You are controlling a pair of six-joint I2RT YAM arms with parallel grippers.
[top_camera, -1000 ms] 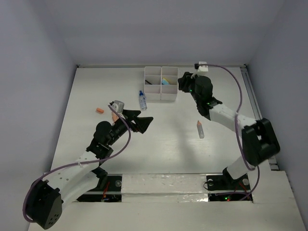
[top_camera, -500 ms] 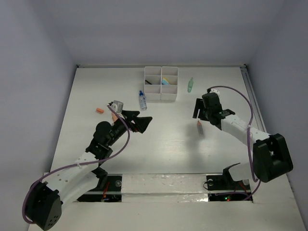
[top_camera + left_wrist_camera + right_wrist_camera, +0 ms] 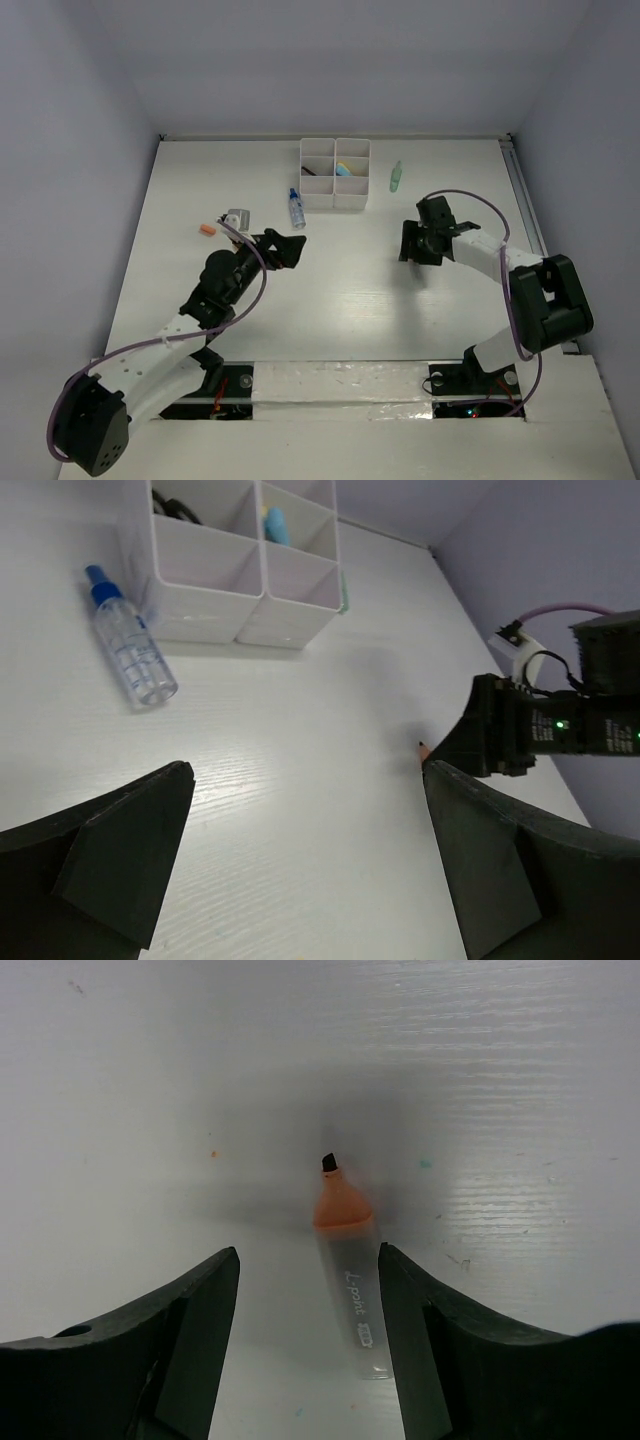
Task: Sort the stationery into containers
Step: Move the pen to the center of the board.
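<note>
Marker (image 3: 347,1260) lies flat on the bench (image 3: 340,300), right of centre, directly under the right gripper (image 3: 308,1260). That gripper is partly open and grasps nothing; its fingers (image 3: 195,1330) straddle the clear barrel so that closing should pinch it across its width. The marker sits nearer one finger than the other, so the first contact may nudge it sideways before both pads bite. Its black tip is bare and points away from the wrist, so the cap is off and a careless grip could smear ink.

From above, the right gripper (image 3: 413,243) hides the marker. It is well apart from the tray (image 3: 336,175) at the far middle, so a carry to the far side looks needed.

The left gripper (image 3: 285,245) is also released and holds nothing. It hangs over bare bench near the tray, probably parked out of the way. A bottle (image 3: 296,208) lies just left of the tray, a green tube (image 3: 396,176) to its right and an orange cap (image 3: 207,230) far left, all loose and unsorted
</note>
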